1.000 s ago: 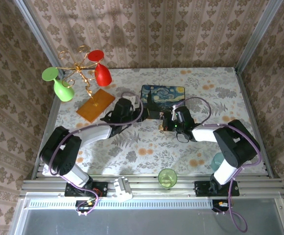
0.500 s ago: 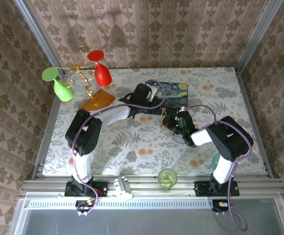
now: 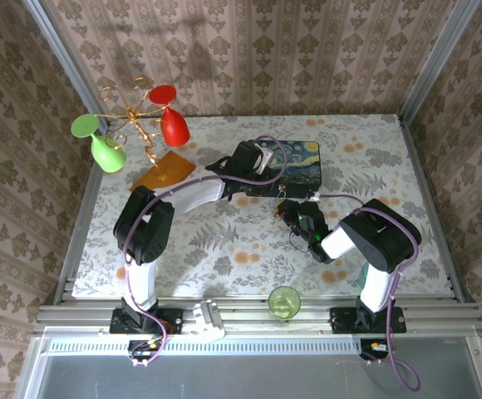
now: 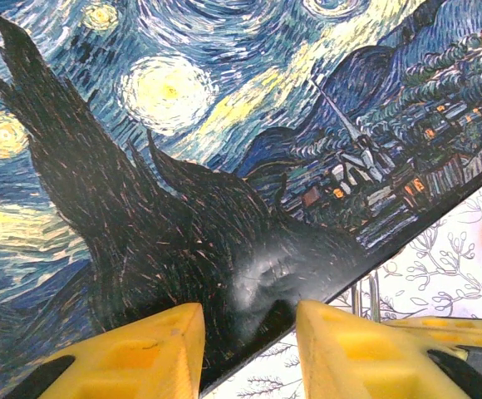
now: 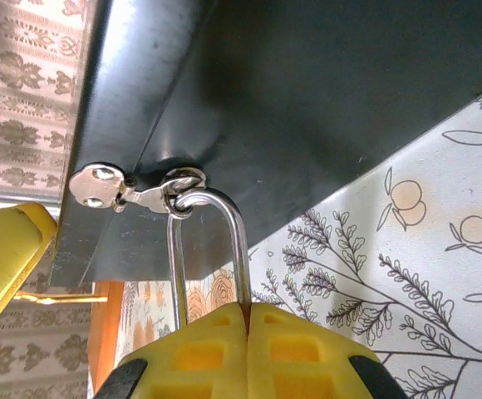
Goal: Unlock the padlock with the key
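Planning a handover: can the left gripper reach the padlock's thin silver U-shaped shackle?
Probably yes: the padlock's thin silver shackle stands bare beside the left gripper's open fingers; the right gripper clamps only its lower end.

Left fingers (image 4: pixel 133 353) parted, arm stretched far forward; right fingers (image 5: pixel 208 349) pressed together.

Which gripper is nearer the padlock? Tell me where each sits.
Right. The right gripper is shut right at the padlock, whose shackle hooks through the clasp. The left gripper is open above the box lid's edge, the shackle beside it.
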`<state>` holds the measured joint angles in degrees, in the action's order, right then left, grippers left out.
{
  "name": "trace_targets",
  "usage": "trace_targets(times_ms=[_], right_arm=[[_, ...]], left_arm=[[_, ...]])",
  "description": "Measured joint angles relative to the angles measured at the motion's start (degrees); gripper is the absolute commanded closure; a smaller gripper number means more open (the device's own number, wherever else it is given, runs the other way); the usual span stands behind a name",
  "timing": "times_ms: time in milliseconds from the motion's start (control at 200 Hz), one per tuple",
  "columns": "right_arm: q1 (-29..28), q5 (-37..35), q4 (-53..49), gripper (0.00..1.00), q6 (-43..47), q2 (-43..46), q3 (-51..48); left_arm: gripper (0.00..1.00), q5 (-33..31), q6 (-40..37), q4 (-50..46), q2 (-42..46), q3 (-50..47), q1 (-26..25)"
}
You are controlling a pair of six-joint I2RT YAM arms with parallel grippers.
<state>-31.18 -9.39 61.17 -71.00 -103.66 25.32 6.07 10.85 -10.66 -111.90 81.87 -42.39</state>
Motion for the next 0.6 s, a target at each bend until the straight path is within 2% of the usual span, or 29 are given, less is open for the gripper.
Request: trace_targets(times_ms=[190,600], right_arm=[[-2.36,-5.92,-1.73,1.0,-2.54,-0.28,1.53],[-8.07,-20.24,0.42,1.0,-14.53,-6.86,5.99]], left_arm=[[0.68,1.31,1.64,3.08,0.0,-1.57,0.17],[0.72,3.78,5.07,9.64,0.76,-5.42,0.72]])
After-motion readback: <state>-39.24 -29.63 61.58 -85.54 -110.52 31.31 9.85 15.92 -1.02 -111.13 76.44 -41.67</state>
